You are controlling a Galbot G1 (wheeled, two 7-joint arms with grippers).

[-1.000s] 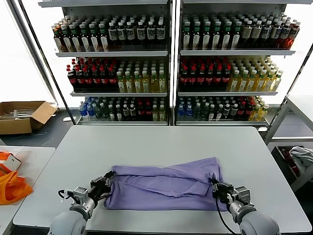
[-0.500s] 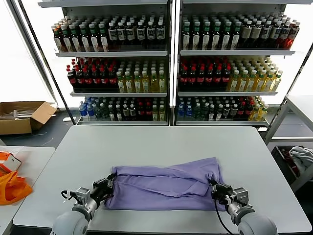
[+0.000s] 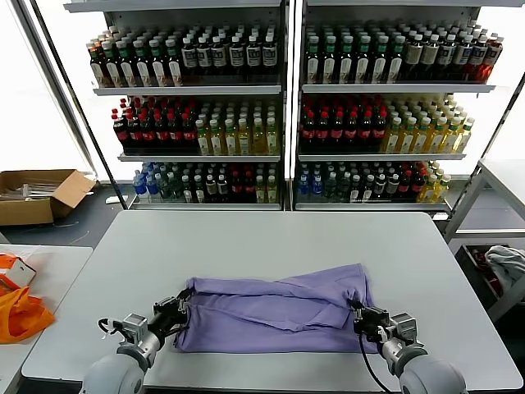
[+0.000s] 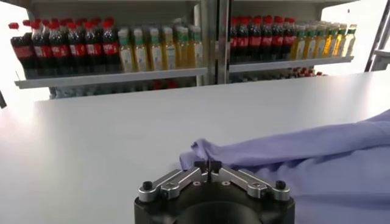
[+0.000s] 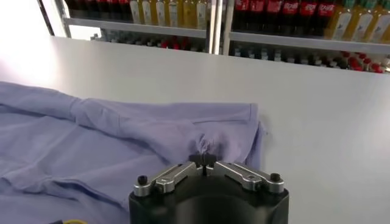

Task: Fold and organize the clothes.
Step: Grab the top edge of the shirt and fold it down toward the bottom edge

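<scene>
Head view shows my desk (image 3: 271,238) with the lavender T-shirt (image 3: 271,312) spread across its near half, already doubled over lengthwise so that it forms a wide band. Its long axis runs side to side in front of me, from my left arm to my right arm, with the far edge slanting a little higher toward my right. That axis is what the coming move turns on: each short end of the band sits directly at one of my arms, so neither arm is nearer to the garment as a whole; each owns its own end, and I judge any further fold has to bring one end along that axis toward the other.

My left end effector (image 3: 174,314) sits at the left end of the shirt, low over the desk. In the left wrist view the left end effector (image 4: 207,165) is clenched on a small peak of lavender fabric, and the rest of the shirt (image 4: 317,158) trails away from it across the desk toward my right side.

My right end effector (image 3: 363,319) is at the opposite end, closer to the far right corner. In the right wrist view it (image 5: 204,159) is likewise pinched tight on a puckered bit of the cloth, with the shirt (image 5: 109,140) stretching off toward my left arm and the hem corner just beside the tips.

Both ends look slightly gathered where I hold them; the middle lies flat with soft creases.
</scene>
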